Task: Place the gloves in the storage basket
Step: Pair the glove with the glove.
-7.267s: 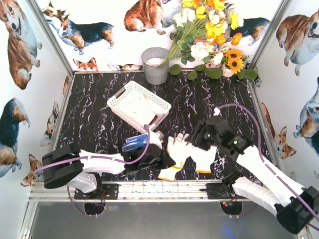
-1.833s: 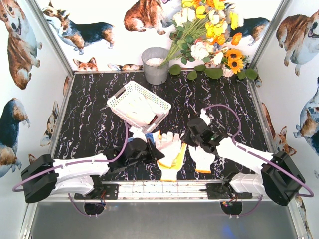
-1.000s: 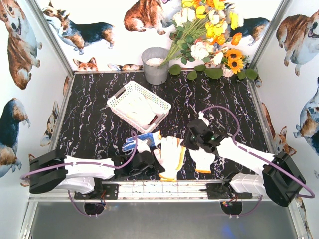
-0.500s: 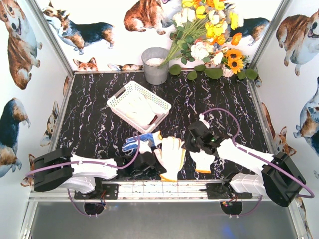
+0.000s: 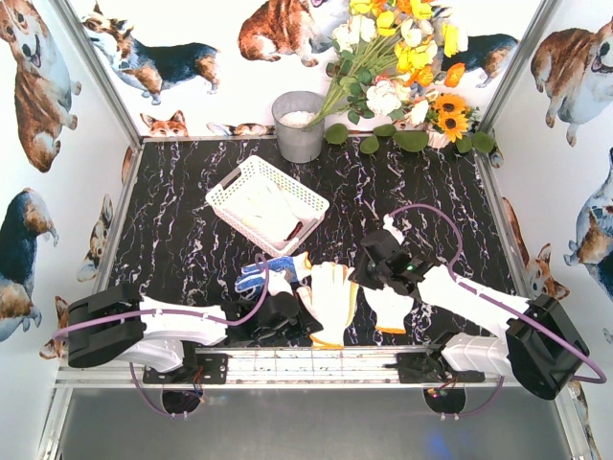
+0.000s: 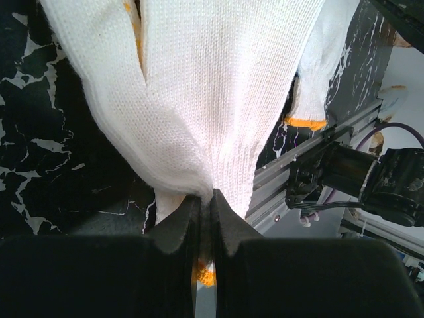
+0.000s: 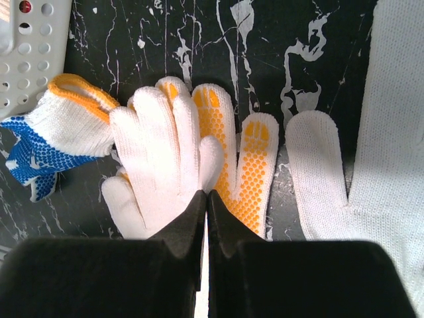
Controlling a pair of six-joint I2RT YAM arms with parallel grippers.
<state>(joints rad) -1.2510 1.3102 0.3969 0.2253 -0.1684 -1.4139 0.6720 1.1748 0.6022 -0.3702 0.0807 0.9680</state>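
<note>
The left gripper (image 6: 205, 202) has its jaws clamped on the cuff end of a white glove (image 6: 212, 86) that lies outside the storage basket (image 5: 230, 180), on its near side. The right gripper (image 7: 205, 197) has its jaws pressed together over that glove's fingers; I cannot tell whether they nip any knit. Something white with a red edge lies in the basket, probably a glove. Still outside it, all on its near side, are the held glove, the blue-dotted glove (image 5: 261, 275), an orange-dotted glove (image 7: 248, 165) and a plain glove (image 5: 391, 309).

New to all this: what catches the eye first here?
Corgi wallpaper covers the walls, with a bright bouquet in the far right corner. On the black marble table, white gloves lie at the near edge; the left hand pinches one, and a white basket sits behind.
</note>
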